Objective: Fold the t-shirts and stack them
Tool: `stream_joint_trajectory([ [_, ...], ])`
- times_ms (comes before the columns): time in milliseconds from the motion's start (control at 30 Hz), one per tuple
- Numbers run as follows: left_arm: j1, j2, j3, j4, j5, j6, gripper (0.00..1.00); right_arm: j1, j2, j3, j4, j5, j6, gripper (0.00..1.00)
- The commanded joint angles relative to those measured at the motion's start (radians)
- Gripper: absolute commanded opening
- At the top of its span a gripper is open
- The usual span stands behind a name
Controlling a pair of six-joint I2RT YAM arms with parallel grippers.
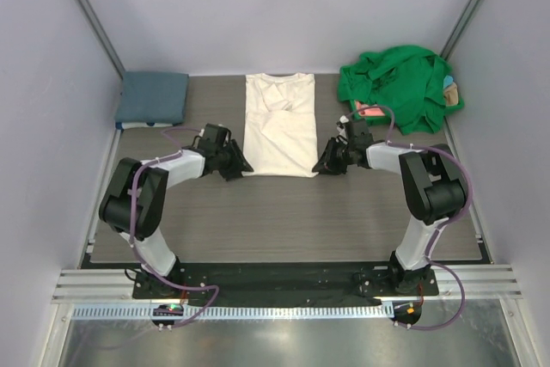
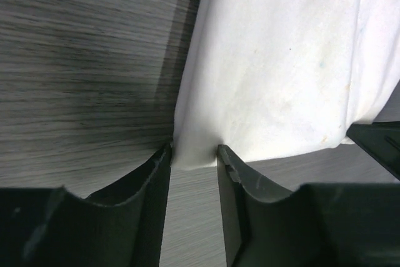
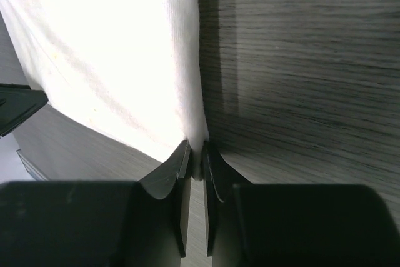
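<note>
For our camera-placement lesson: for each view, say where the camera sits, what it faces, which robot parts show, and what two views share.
Top external: above and behind the robot, looking down on the table; left arm and right arm whole.
Left wrist: on that wrist, facing the shirt corner; left gripper.
Right wrist: likewise, the other corner; right gripper.
Shared: the shirt, all three.

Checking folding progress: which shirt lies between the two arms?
The cream-white shirt, laid out long in the middle. The blue shirt sits folded at the far left, and the green shirt lies crumpled at the far right.
</note>
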Motion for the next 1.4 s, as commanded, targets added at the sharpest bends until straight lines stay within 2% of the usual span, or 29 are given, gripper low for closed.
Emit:
stream_joint_trajectory([
  [0, -0.017, 0.052, -0.004, 0.009, -0.053, 0.005, 0.36, -0.006, 0.017, 0.017, 0.017, 0.005, -0.017, 0.17],
  [33, -0.018, 0.057, -0.001, 0.009, -0.066, 0.006, 0.31, -0.007, 0.017, 0.019, 0.016, 0.003, -0.019, 0.15],
  [133, -0.018, 0.066, 0.019, 0.010, -0.080, 0.011, 0.03, -0.022, 0.017, 0.019, -0.004, 0.012, -0.028, 0.06],
  [167, -0.021, 0.074, 0.028, 0.009, -0.090, 0.015, 0.00, -0.033, 0.014, 0.019, -0.007, 0.014, -0.031, 0.04],
  [333, -0.029, -0.001, 0.037, -0.010, -0.105, 0.034, 0.00, -0.049, -0.049, 0.023, -0.074, 0.038, -0.037, 0.01],
  [533, -0.093, -0.271, -0.038, -0.145, -0.188, 0.031, 0.00, -0.049, -0.184, 0.006, -0.208, 0.092, -0.071, 0.01],
  [600, -0.148, -0.349, -0.074, -0.189, -0.229, 0.013, 0.00, -0.047, -0.224, -0.015, -0.242, 0.082, -0.065, 0.01],
  [733, -0.269, -0.492, -0.159, -0.249, -0.267, -0.059, 0.00, -0.047, -0.408, -0.086, -0.311, 0.081, -0.045, 0.01],
  [967, -0.486, -0.765, -0.251, -0.453, -0.389, -0.228, 0.00, -0.030, -0.686, -0.155, -0.560, 0.095, -0.053, 0.01],
  [1200, -0.635, -0.857, -0.144, -0.680, -0.401, -0.331, 0.00, -0.023, -0.985, -0.146, -0.797, 0.091, -0.010, 0.01],
  [1367, -0.643, -0.822, 0.002, -0.835, -0.477, -0.270, 0.00, -0.023, -0.942, -0.058, -0.828, 0.083, -0.028, 0.01],
])
